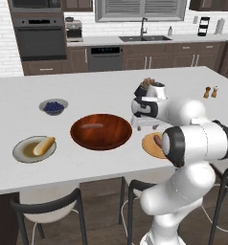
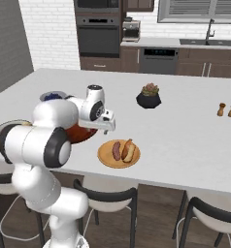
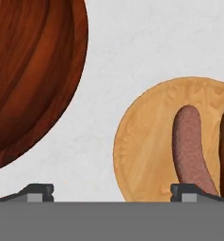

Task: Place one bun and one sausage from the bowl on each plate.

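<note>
1. Gripper (image 3: 112, 194) sits nearest in the hand view, fingers spread wide with nothing between them, hanging over the counter (image 3: 132, 56) between bowl and orange plate.
2. Orange-tan plate (image 2: 107, 158) at the near counter edge already carries a sausage (image 2: 117, 150) and a bun (image 2: 129, 150), lying side by side and touching or nearly so.
3. Wooden bowl (image 1: 101, 131), just left of that plate, looks close to empty; one long reddish shape (image 1: 93, 126) lies in it, likely the second sausage, hard to tell against the wood.
4. Grey-rimmed plate (image 1: 20, 145), further left, holds a bun (image 1: 43, 146) only, so a sausage is what's missing there.
5. Handling guess: sausage is light, smooth, a bit slippery and round, so it could roll; pinch across its middle, jaws square to its length. Glossy curved bowl floor may let it slide away.
6. Behind: small blueberry bowl (image 1: 53, 106), dark plant pot (image 2: 149, 100), salt and pepper shakers (image 2: 226, 109).
</note>
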